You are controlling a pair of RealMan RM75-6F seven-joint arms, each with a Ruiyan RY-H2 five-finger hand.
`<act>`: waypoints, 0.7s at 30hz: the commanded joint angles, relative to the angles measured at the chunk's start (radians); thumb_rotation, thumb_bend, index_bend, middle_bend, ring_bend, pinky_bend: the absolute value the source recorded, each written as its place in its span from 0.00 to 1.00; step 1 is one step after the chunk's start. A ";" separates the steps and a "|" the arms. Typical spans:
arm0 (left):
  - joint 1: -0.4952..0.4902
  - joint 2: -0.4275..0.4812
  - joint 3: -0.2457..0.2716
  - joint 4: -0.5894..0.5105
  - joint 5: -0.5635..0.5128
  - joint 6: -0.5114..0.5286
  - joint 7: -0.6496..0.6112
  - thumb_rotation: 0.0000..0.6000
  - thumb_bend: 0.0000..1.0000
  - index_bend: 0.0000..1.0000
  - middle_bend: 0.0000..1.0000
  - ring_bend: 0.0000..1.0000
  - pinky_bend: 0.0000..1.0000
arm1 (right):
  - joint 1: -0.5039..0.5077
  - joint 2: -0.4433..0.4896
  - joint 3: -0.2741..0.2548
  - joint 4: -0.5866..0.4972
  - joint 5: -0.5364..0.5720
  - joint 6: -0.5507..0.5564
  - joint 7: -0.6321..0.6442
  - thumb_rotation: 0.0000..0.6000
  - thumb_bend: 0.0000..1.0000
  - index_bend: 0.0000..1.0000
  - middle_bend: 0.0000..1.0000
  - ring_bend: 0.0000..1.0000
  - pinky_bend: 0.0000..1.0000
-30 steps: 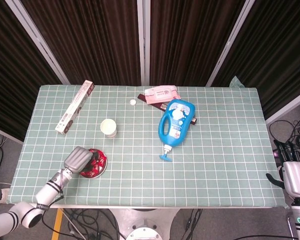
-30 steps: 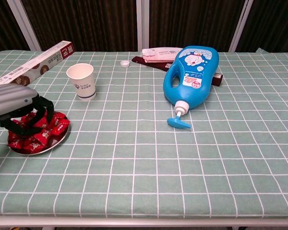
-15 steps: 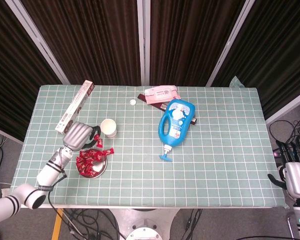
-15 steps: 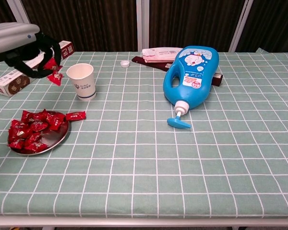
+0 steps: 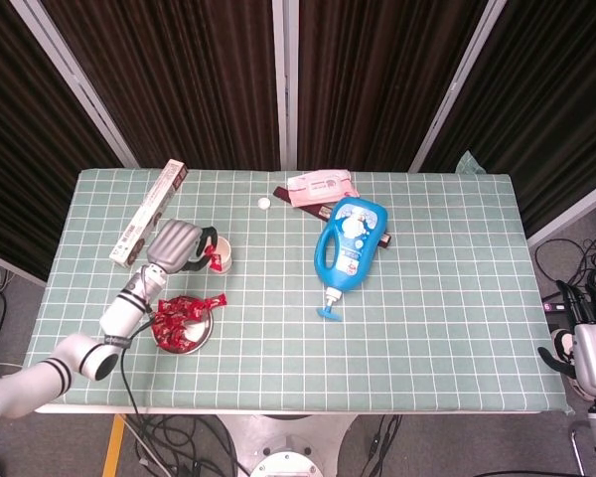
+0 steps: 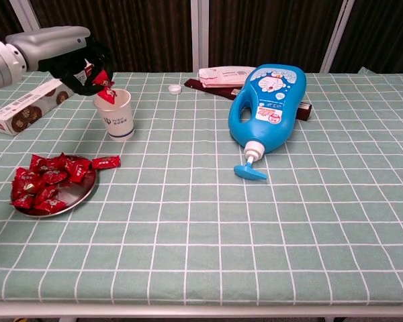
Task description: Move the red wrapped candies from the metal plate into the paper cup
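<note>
Where the checked green tablecloth (image 6: 208,235) meets its left edge, a long cardboard box (image 6: 40,97) lies flat, its long axis running from near-left to far-right. Just in front of it, near the left edge, a round, shiny metal plate (image 6: 80,198) bears a heap of red candies (image 6: 43,182) in glossy crinkled wrappers; one stray candy (image 6: 105,162) lies on the cloth just off the plate's right rim, its long axis roughly left to right. Above and behind the plate, the left arm reaches in from the left edge, its grey-shelled left hand (image 6: 80,57) held over the white paper cup (image 6: 118,115), dark fingers curled downward and pinching a red wrapped candy (image 6: 105,92) that hangs with its long axis near vertical, its lower end at the cup's open mouth. From the head view the same hand (image 5: 184,245) sits just left of the cup (image 5: 219,254), which stands upright beyond the plate (image 5: 203,333). Further right, a small white cap (image 6: 175,88) and a pink flat packet (image 6: 223,75) lie near the far edge. A blue plastic bottle (image 6: 270,106) lies on its side, spout pointing toward the near edge. At the far right, only part of the right hand (image 5: 586,360) shows beside the table; its fingers cannot be made out.
</note>
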 commanded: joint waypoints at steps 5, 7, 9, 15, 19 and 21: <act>-0.034 -0.033 0.004 0.066 -0.021 -0.037 -0.010 1.00 0.53 0.67 0.73 0.92 1.00 | 0.000 -0.001 0.002 0.001 0.006 -0.004 -0.002 1.00 0.06 0.00 0.11 0.04 0.22; -0.038 -0.036 0.014 0.079 -0.020 -0.045 0.004 1.00 0.53 0.64 0.70 0.91 1.00 | 0.000 -0.001 0.002 0.001 0.007 -0.004 -0.002 1.00 0.06 0.00 0.11 0.04 0.22; -0.038 -0.038 0.021 0.086 -0.023 -0.047 0.013 1.00 0.53 0.62 0.68 0.90 1.00 | -0.001 -0.001 0.002 0.001 0.007 -0.003 -0.001 1.00 0.06 0.00 0.11 0.04 0.22; -0.034 -0.038 0.029 0.083 -0.028 -0.036 0.017 1.00 0.53 0.52 0.58 0.86 1.00 | -0.002 -0.001 0.002 0.000 0.010 -0.004 -0.002 1.00 0.06 0.00 0.11 0.04 0.22; -0.036 -0.035 0.033 0.079 -0.035 -0.045 0.023 1.00 0.53 0.48 0.54 0.85 1.00 | -0.004 -0.001 0.002 -0.001 0.010 -0.002 -0.003 1.00 0.06 0.00 0.11 0.04 0.22; -0.037 -0.034 0.035 0.080 -0.038 -0.047 0.026 1.00 0.53 0.46 0.52 0.84 1.00 | -0.006 0.000 0.002 -0.002 0.012 0.000 -0.004 1.00 0.06 0.00 0.11 0.04 0.22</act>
